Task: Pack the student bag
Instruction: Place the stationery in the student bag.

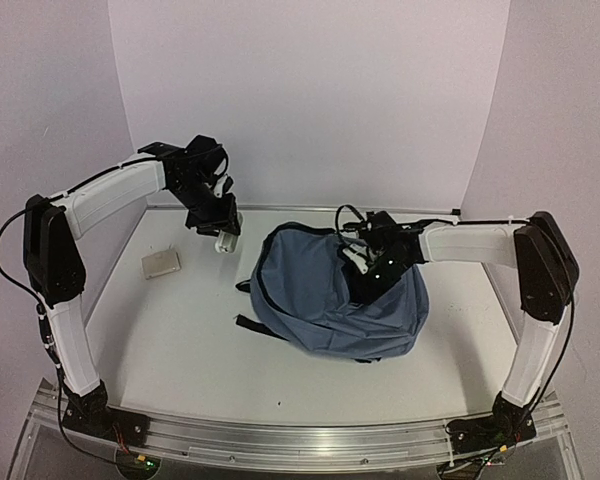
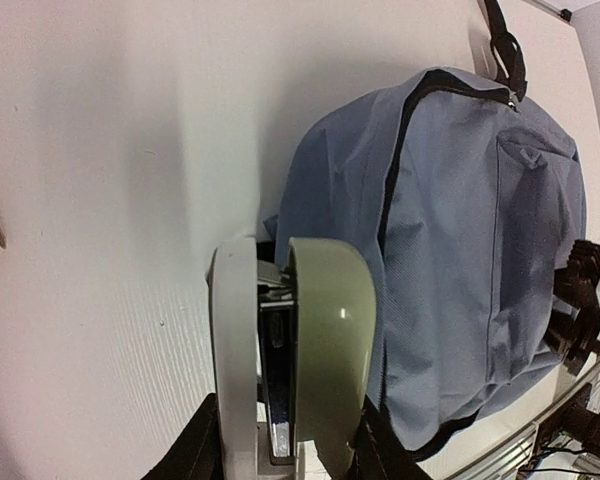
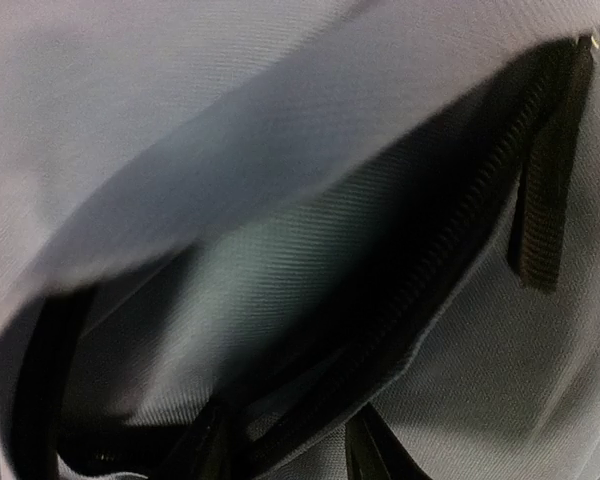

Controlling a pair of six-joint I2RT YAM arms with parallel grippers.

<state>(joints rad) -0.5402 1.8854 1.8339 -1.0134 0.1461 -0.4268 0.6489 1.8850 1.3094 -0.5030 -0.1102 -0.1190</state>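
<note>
Bag (image 1: 330,305) is not yet gripped at its opening by my right end effector (image 1: 365,280), which is there with its fingers apart; left end effector (image 1: 223,238) is clenching a stapler (image 2: 325,340).

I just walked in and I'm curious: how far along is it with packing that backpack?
Early on. Done: the student bag lies on the table with a zipped opening gaping. At hand: the right fingers are parted around the zip edge, while the left fingers grip what looks like a stapler beside the bag. Left: the stapler is not yet inside, and a small beige item lies unpacked.
</note>
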